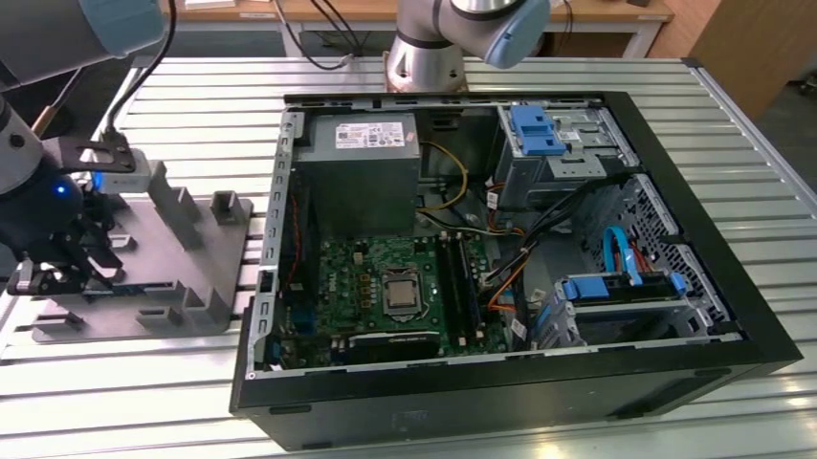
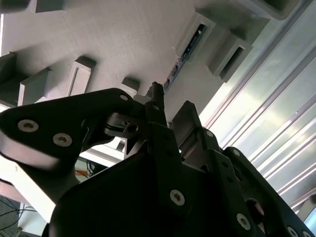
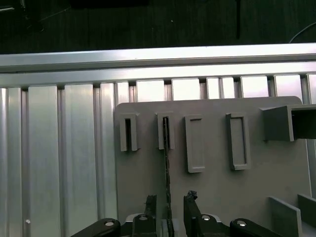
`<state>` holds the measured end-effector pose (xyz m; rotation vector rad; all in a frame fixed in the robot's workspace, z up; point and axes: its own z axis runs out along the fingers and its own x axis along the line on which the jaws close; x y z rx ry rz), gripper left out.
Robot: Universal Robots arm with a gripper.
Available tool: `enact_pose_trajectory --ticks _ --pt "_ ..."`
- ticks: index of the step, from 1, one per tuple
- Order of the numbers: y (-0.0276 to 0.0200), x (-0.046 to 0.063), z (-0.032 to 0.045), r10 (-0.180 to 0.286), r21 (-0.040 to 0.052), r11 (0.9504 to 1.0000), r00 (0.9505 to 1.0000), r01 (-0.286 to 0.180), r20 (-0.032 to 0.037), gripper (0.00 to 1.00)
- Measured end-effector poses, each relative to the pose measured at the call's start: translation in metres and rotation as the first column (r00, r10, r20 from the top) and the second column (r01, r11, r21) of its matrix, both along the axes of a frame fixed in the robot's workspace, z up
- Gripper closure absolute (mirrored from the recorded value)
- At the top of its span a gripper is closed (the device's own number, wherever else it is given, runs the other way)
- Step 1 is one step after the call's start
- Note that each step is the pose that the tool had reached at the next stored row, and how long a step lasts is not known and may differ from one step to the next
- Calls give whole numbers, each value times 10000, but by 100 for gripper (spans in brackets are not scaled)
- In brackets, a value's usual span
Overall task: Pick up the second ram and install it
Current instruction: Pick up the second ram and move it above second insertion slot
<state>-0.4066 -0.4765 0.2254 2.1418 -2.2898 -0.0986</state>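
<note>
First wrist view is showing the ram (image 3: 167,163) standing on its edge in the grey block (image 3: 212,197). One end is sitting in a slotted post (image 3: 165,132) and the other end is passing between the fingers (image 3: 150,205) of the gripper (image 3: 169,207). The jaws are standing apart, one on each side of the stick, and I am not seeing either pad touching it. In the exterior view the gripper (image 1: 61,263) is hanging over the block (image 1: 210,253) at the exterior view's left, well apart from the open computer case (image 1: 511,392). So the step in hand is looking like the grasp. To do it well, I am judging that the stick should be lying in the middle of the gap, so that both pads are meeting its flat faces together and are not pushing it sideways against the posts. The board is thin, so the closing should be gentle. The wrist should be held parallel with the stick, otherwise it may be tilting in the fingers.
</note>
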Motion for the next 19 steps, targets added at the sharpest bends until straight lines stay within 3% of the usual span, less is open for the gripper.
enact_pose_trajectory --ticks 13,19 --pt "4 -125 -81 1 -1 10000 10000 -1 -2 64" --pt "4 -120 -188 52 0 10000 10000 -52 -1 64"
